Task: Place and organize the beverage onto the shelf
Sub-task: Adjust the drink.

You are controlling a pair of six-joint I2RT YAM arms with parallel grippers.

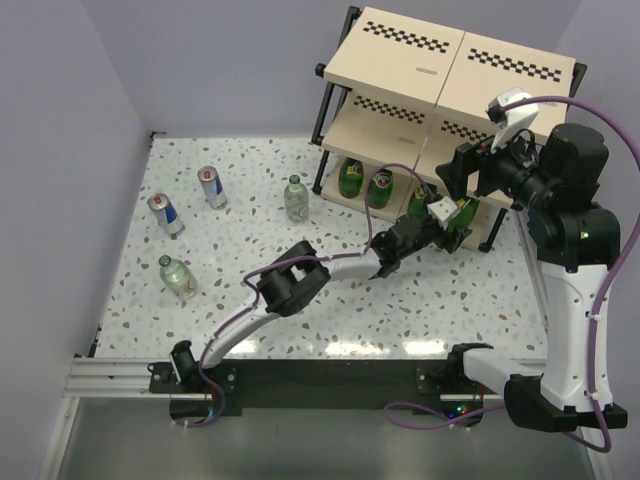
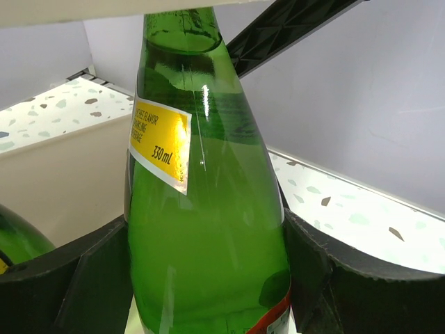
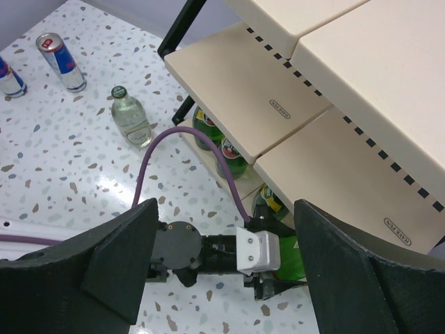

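Green bottle (image 2: 208, 209) clamped between left gripper (image 2: 205, 264) fingers (image 2: 341, 278); yellow label (image 2: 161, 142) above fingers, "330mL" read. Right gripper (image 3: 224, 229) spread wide, nothing held.

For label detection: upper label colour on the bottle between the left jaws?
Yellow, on the green bottle; best in left wrist view.

The left gripper (image 2: 208, 292) is under a shelf (image 1: 400, 60) board (image 2: 69, 8), its jaws filled by a green bottle (image 2: 208, 209). The board sits close above the bottle's neck. A black frame tube (image 2: 292, 28) slants behind, and a second green bottle (image 2: 17, 240) stands just to the left. Behind the gripper the terrazzo table (image 1: 400, 310) lies free. Straight below the wide-open right gripper (image 3: 226, 209), the left arm's wrist (image 3: 195, 250) and a purple cable (image 3: 147, 160) stand in the way.
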